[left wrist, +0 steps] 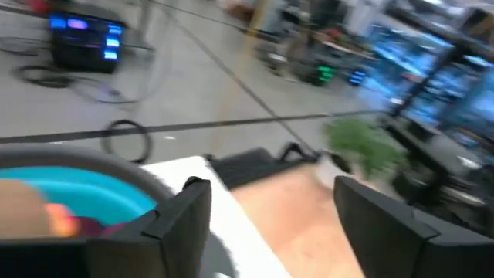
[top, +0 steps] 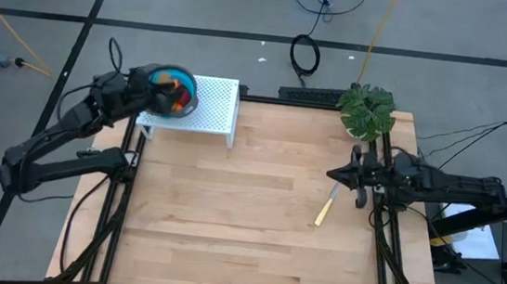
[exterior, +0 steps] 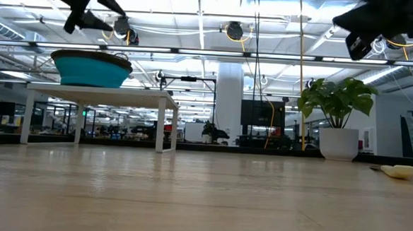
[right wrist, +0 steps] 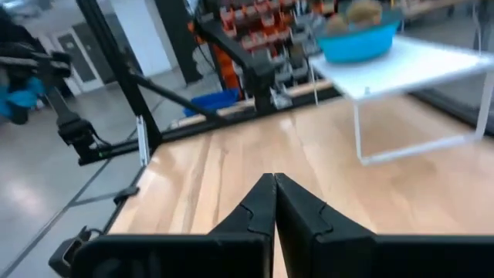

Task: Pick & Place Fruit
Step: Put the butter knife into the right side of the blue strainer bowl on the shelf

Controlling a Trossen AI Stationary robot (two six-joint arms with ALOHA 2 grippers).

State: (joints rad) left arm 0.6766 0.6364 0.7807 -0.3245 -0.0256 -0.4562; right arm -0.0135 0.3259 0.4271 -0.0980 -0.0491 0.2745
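Left gripper (top: 176, 94): jaws parted, nothing between them; poised above the teal bowl (exterior: 92, 68) at roughly 10 o'clock on the table. Fruit (top: 176, 91): orange and red pieces lying inside that bowl, partly hidden by the gripper. Bowl: set on the white raised stand (top: 215, 106) at the far left corner. Right gripper (right wrist: 273, 202): jaws clenched tight, holding nothing; hovers near 3 o'clock. Pale yellow utensil (top: 326, 208): flat on the wooden table (top: 245, 225), just beside the right gripper. Potted plant (top: 366, 111): at 1 o'clock.
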